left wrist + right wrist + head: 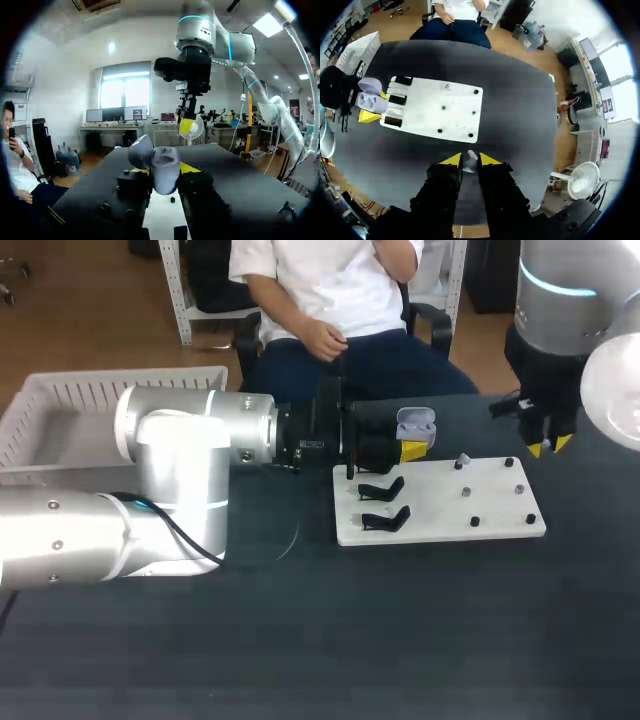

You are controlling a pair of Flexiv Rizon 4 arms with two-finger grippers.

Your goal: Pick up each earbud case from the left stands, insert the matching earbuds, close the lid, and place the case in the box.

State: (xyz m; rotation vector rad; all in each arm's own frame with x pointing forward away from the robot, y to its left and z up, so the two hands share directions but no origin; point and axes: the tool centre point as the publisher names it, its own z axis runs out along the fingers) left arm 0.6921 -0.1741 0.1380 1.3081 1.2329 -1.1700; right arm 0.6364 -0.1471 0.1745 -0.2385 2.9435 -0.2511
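Observation:
A lavender earbud case (416,426) with its lid up is held in my left gripper (412,448), just above the white board's (440,512) far left corner. In the left wrist view the case (161,165) sits between the yellow tips of the left gripper (165,171). My right gripper (550,446) hangs above the board's far right corner. In the right wrist view a small white earbud (470,163) is pinched in the right gripper (470,161). Three empty black stands (384,504) are on the board's left part.
Small grey pieces (466,492) and black pegs (530,519) dot the board's right half. A white basket (130,375) stands at the table's far left, behind my left arm. Dark tabletop lies in front of the board.

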